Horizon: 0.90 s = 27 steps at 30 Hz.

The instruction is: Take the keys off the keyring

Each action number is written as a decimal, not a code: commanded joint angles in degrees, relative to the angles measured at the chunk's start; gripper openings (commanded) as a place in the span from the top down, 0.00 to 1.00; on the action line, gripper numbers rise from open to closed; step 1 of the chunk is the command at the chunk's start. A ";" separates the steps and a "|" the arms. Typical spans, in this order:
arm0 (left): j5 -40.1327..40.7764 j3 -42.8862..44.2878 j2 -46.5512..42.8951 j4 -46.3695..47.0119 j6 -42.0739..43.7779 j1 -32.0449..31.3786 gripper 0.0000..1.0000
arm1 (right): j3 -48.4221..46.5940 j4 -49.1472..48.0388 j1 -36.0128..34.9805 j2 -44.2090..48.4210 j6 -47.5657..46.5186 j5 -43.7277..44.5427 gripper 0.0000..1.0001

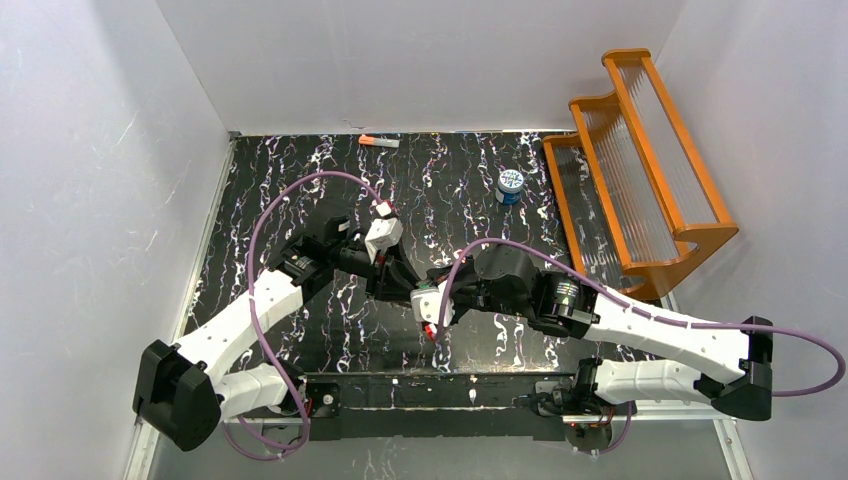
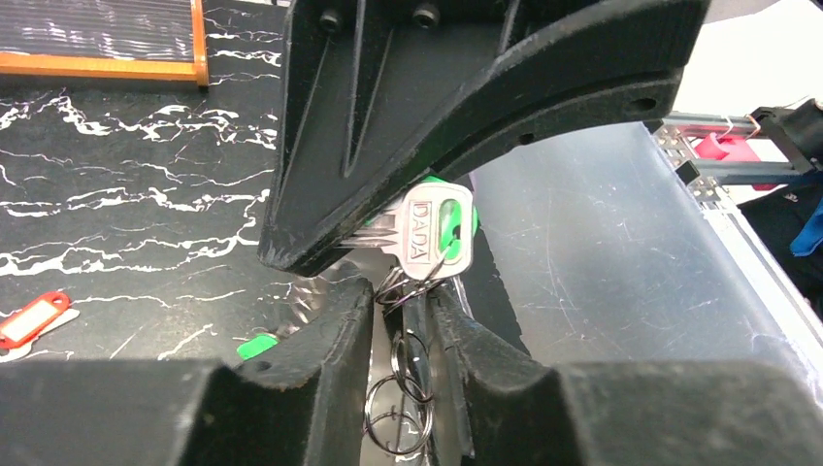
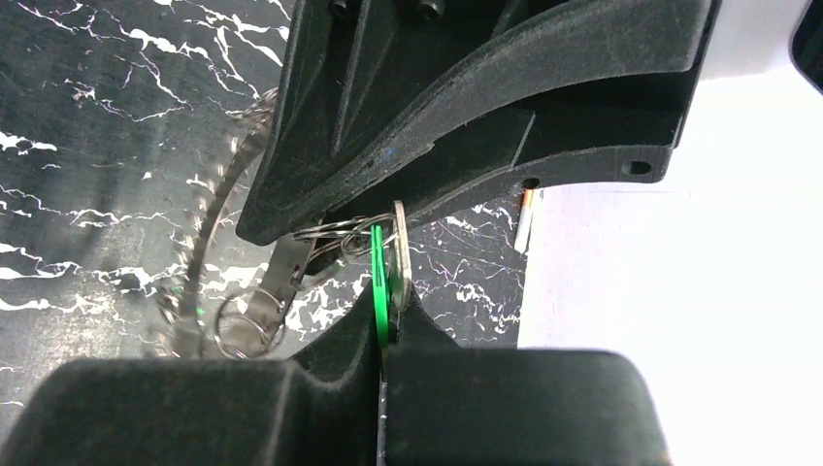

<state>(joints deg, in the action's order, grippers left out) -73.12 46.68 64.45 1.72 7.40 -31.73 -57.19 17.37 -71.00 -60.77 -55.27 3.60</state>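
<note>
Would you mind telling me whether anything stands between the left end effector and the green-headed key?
Nothing visible does: the green-headed key sits just past the left end effector, its small wire rings hanging between the fingers. The right end effector grips the key.

In the right wrist view the toothed keyring (image 3: 204, 243) is a blur, partly behind the right gripper (image 3: 380, 325), whose closed fingers hide the lower part of a green key (image 3: 379, 277). In the left wrist view black gripper plastic covers most of that key's blade, and small wire rings (image 2: 400, 388) hang just above the bottom edge between the fingers of the left gripper (image 2: 403, 291), contact unclear. From above, both grippers hide the green key and keyring.
</note>
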 commanded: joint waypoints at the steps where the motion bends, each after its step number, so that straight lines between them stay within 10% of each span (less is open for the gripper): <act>1: -3.30 1.82 -0.49 0.39 0.39 -0.27 0.77 | 0.38 -5.58 -0.36 2.06 -0.19 0.77 0.99; 12: -2.27 1.92 -1.07 0.36 0.56 -0.27 1.00 | 1.42 -4.46 -0.36 2.21 0.15 2.45 0.99; 27: 12.11 1.74 0.20 1.29 -5.51 0.20 1.00 | 0.25 5.92 -0.36 4.99 1.90 4.97 0.99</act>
<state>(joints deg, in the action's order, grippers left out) -67.13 46.74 64.31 2.17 4.82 -32.03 -55.35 22.09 -71.00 -57.84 -54.96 8.47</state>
